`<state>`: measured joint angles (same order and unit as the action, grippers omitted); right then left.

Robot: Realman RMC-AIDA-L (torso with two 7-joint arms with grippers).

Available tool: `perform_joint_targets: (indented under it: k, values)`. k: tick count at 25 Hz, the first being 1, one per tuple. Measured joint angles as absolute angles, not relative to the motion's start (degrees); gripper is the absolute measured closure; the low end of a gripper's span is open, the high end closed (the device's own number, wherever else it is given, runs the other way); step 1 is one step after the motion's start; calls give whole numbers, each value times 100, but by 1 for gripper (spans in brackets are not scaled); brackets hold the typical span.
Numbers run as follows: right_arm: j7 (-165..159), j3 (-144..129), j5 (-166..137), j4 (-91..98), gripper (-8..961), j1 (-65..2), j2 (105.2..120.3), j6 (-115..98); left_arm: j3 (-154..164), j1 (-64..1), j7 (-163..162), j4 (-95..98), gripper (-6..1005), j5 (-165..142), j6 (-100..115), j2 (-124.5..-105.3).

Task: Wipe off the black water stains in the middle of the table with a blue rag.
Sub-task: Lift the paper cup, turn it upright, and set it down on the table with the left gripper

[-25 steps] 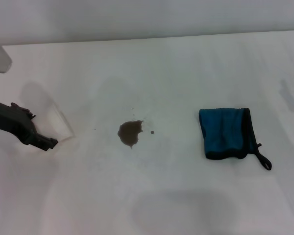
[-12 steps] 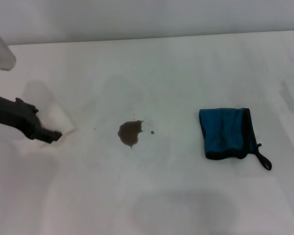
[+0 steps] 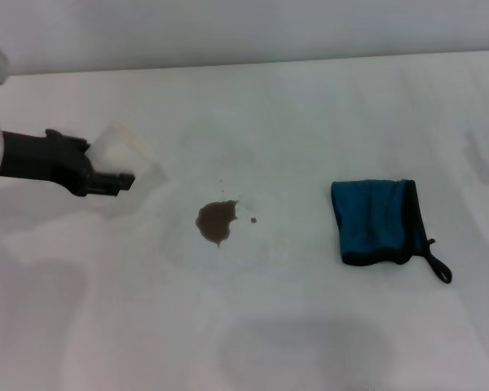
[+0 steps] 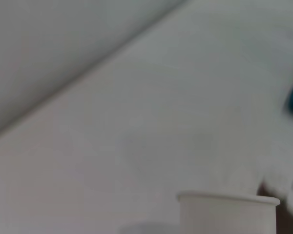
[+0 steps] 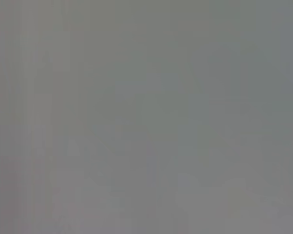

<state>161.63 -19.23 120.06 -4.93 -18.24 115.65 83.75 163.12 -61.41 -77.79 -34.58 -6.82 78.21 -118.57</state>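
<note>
Left hand [image 3: 114, 175] of mine grips a white cup [image 3: 126, 151] above the tabletop [image 3: 310, 106], left of the black water stains [image 3: 216, 220], blue rag [image 3: 375, 221] far right

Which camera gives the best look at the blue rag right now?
The head view: the whole blue rag lies folded on the table, loop included. The left wrist view catches only a blue sliver at its edge, and the right wrist view shows none of it.

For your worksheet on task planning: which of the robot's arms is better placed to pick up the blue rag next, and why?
Probably the right. The blue rag lies on the robot's right side of the table, and the left gripper is across the stain, already holding a white cup.
</note>
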Motion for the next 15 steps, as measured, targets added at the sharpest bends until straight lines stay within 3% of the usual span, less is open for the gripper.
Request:
perform_joint_targets:
  k: [15]
  values:
    - [16163,-1891,12006,-317,89,-1896,11540,8372,16312,-4444,-5478,-2841,369,3334,8828,-11884]
